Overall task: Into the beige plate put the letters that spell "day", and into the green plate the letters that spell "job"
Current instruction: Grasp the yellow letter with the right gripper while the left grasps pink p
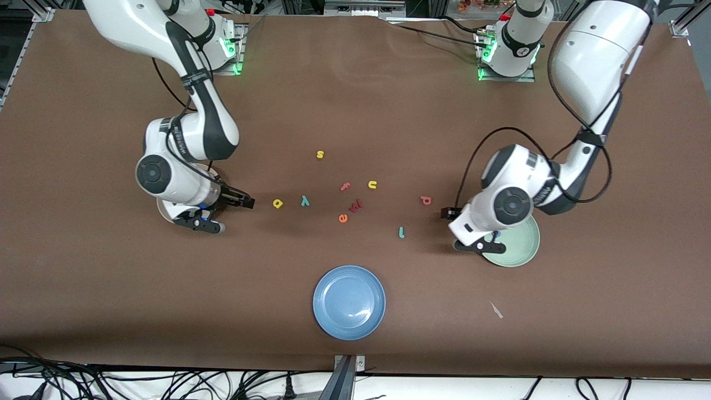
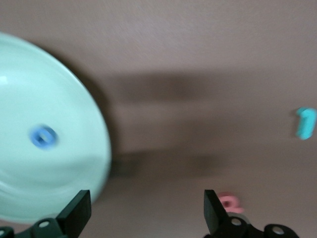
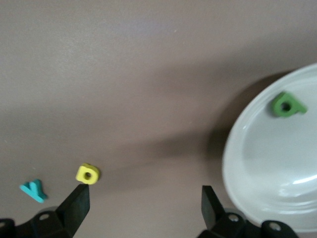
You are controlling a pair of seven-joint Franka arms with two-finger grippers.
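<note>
Front view: right gripper (image 1: 228, 213) hung at the rim of the beige plate (image 1: 161, 212), which was mostly hidden under that arm. Left gripper (image 1: 456, 229) hung at the rim of the green plate (image 1: 522, 247). Mid-frame lay yellow "a" (image 1: 278, 204), teal "y" (image 1: 304, 200), red "b" (image 1: 425, 200) and teal "j" (image 1: 401, 232), the first two close together, with open cloth around for a descent. Blue plate (image 1: 349, 301) sat at lower centre.

Left wrist view: jaws were wide apart and empty. Blue "o" (image 2: 43, 136) rested in the green plate, judged delivered; "j" and "b" remained on the cloth.

Right wrist view: jaws were wide apart and empty. Green "d" (image 3: 287, 105) lay inside the beige plate; "a" and "y" waited close together, outside its rim.
</note>
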